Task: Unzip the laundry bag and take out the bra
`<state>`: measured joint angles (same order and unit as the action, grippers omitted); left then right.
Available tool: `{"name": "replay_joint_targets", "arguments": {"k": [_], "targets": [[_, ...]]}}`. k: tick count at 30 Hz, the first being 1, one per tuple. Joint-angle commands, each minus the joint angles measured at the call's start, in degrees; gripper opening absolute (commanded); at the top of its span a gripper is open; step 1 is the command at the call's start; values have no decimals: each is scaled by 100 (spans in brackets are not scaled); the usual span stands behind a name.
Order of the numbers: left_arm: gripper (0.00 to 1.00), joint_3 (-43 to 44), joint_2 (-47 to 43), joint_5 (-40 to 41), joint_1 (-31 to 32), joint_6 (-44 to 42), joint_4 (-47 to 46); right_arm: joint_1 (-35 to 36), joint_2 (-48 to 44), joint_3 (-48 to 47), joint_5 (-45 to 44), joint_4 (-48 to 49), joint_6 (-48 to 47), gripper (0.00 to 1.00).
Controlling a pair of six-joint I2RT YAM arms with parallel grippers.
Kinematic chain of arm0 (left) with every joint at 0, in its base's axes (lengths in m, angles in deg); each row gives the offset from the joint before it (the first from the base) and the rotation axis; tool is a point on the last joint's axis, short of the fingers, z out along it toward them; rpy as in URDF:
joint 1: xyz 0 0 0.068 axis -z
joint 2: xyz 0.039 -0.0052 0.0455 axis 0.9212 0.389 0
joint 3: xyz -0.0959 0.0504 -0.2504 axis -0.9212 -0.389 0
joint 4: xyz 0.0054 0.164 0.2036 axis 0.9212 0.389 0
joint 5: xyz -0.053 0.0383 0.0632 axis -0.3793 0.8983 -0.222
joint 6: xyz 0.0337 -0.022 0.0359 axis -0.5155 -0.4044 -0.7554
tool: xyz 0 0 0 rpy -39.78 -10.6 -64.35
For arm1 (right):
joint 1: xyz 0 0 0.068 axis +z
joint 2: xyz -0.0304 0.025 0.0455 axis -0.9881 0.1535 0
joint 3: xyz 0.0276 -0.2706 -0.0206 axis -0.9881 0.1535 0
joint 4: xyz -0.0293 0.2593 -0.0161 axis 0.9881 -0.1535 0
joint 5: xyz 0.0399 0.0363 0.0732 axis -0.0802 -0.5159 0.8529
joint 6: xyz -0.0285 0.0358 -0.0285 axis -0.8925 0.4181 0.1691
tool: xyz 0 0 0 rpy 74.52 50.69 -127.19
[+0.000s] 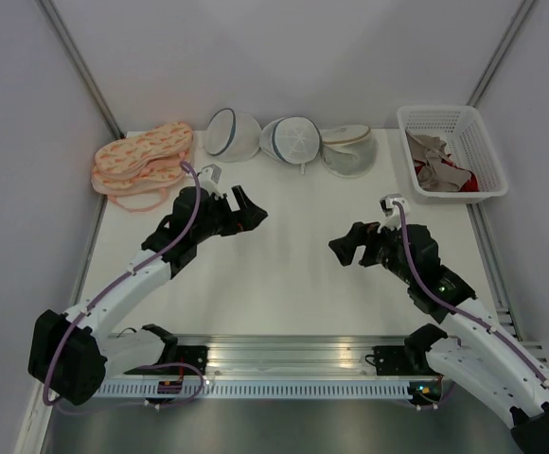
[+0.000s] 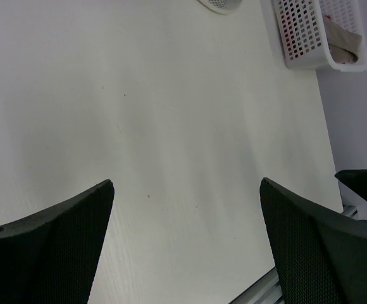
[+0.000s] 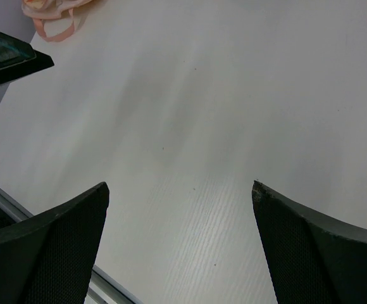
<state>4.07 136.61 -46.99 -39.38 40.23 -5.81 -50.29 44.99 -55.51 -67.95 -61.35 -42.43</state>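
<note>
The laundry bag is sitting at the far edge of the tabletop. It is the middle one of three mesh domes, lying just beside a navy-rimmed dome on its left and a beige-rimmed dome on its right. Nothing is touching it. As far as the top view shows, its grey-blue rim is looking closed, though the zipper pull is too small to make out. The bra is not showing anywhere. No dark fabric is reading through the mesh or lying on the tabletop, so I cannot tell where it is.

The left gripper is hovering over bare tabletop, nearer the domes than its partner, with its jaws spread wide and holding nothing. The right gripper is hanging over the middle of the tabletop, well apart from the bag, with its jaws also wide and empty.

By my judgement the task is not yet begun. Reaching the bag, steadying it, running the zipper open and drawing the bra out are all waiting to be done.
</note>
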Motion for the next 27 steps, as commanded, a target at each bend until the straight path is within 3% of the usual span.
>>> {"name": "replay_joint_targets", "arguments": {"k": [1, 5, 8, 14, 19, 20, 27], "targets": [[100, 18, -50, 205, -4, 107, -307, 33, 71, 108, 281, 330, 131, 98], [100, 473, 528, 1055, -48, -209, -932, 42, 71, 231, 449, 515, 140, 98], [100, 1367, 1608, 937, -153, -675, -1380, 50, -17, 398, 545, 717, 254, 98], [100, 4099, 4385, 321, -232, -1396, -889, 86, -122, 557, 458, 507, 272, 98], [100, 5693, 5906, 706, -241, -1792, -214, 94, -263, 434, 431, 234, 149, 98], [100, 6175, 6283, 1124, -233, -1810, -21, 94, -307, 416, 423, 156, 140, 98], [100, 7075, 7208, 1980, -224, -1994, 315, 94, -149, 206, 378, -65, -62, 98]]}}
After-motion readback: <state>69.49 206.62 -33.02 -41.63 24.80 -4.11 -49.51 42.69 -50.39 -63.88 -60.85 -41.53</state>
